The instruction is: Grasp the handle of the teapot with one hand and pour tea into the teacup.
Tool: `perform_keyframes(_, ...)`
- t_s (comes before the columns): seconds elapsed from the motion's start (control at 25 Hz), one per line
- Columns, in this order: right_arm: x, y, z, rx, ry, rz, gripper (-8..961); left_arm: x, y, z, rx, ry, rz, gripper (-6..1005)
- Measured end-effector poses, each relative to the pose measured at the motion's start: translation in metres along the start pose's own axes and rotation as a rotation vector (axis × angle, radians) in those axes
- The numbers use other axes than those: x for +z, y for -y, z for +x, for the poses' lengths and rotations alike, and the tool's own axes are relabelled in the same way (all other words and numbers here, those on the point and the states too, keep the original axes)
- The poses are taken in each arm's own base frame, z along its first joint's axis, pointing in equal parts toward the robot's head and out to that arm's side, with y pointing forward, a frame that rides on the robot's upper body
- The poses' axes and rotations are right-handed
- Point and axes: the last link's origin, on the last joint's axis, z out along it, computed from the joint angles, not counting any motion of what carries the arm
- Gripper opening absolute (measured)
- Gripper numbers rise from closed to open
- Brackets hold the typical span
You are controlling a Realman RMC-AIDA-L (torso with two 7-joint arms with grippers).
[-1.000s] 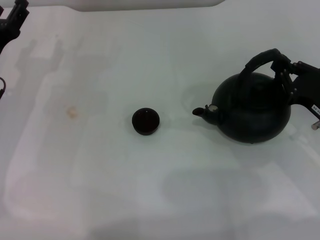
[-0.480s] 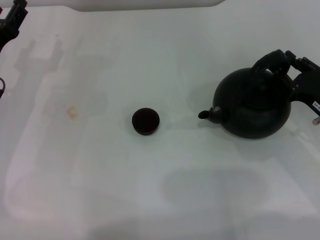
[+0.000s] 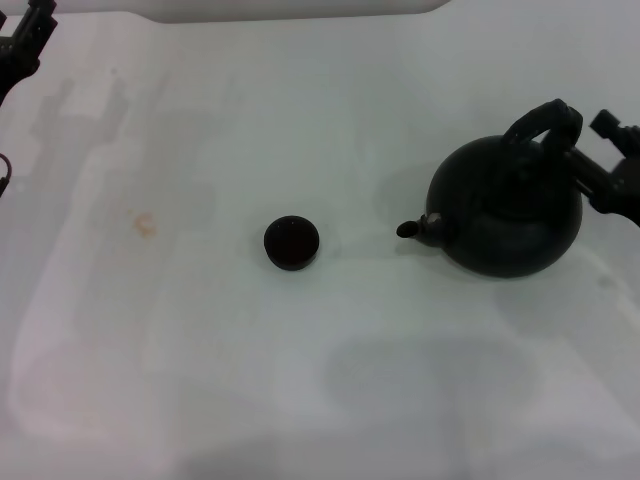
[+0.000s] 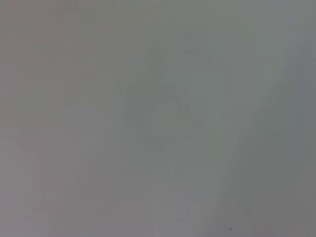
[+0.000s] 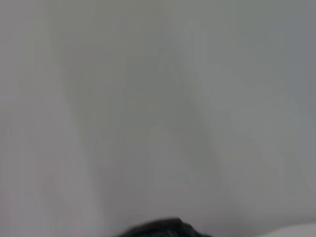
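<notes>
The black teapot (image 3: 505, 215) stands upright on the white table at the right, its spout (image 3: 412, 229) pointing left toward the teacup. Its arched handle (image 3: 540, 122) rises over the top. The small black teacup (image 3: 292, 243) sits near the table's middle, well apart from the spout. My right gripper (image 3: 592, 150) is just right of the handle, open, with one finger (image 3: 607, 125) behind and one finger (image 3: 590, 180) in front, holding nothing. My left gripper (image 3: 25, 40) is parked at the far left back corner. A dark edge (image 5: 163, 229) shows in the right wrist view.
A faint brownish stain (image 3: 146, 226) marks the white table (image 3: 200, 350) left of the teacup. A white raised edge (image 3: 300, 8) runs along the back. The left wrist view shows only blank grey surface.
The teapot went from tilted to standing upright on the table. My right gripper has let go of the handle and drawn back to the right. The teacup and left arm stayed put.
</notes>
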Motion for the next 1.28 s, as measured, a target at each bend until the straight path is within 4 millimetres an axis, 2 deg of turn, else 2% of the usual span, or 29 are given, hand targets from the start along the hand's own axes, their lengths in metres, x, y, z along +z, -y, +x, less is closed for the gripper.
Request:
perform_keyframes(0.08, -0.016, -0.003, -0.001, 0.019, 0.035, -0.008, 803, 0.0, 0.0, 0.0, -0.001, 0.0, 0.0, 758)
perform_keyframes(0.24, -0.031, 0.002, 0.002, 0.022, 0.044, 0.044, 882, 0.0, 0.001, 0.0, -0.002, 0.0, 0.0, 758)
perform_keyframes(0.4, -0.038, 0.015, -0.002, -0.002, 0.084, 0.143, 881, -0.001, 0.0, 0.0, -0.003, 0.001, 0.0, 758)
perform_keyframes(0.64, -0.026, 0.024, -0.017, -0.081, 0.158, 0.204, 879, 0.001, -0.001, -0.001, 0.006, 0.004, -0.002, 758)
perform_keyframes(0.68, -0.01, 0.023, -0.028, -0.225, 0.197, 0.206, 879, 0.001, -0.001, -0.002, 0.011, 0.005, -0.003, 758)
perform_keyframes(0.84, 0.003, 0.027, -0.037, -0.364, 0.207, 0.248, 877, 0.001, -0.003, -0.003, 0.038, 0.009, -0.01, 758)
perform_keyframes(1.0, 0.003, 0.036, -0.042, -0.368, 0.221, 0.323, 876, 0.001, -0.008, -0.005, 0.088, 0.021, -0.031, 758)
perform_keyframes(1.28, 0.001, 0.038, -0.04, -0.359, 0.212, 0.334, 876, 0.001, -0.006, -0.007, 0.097, 0.03, -0.024, 758)
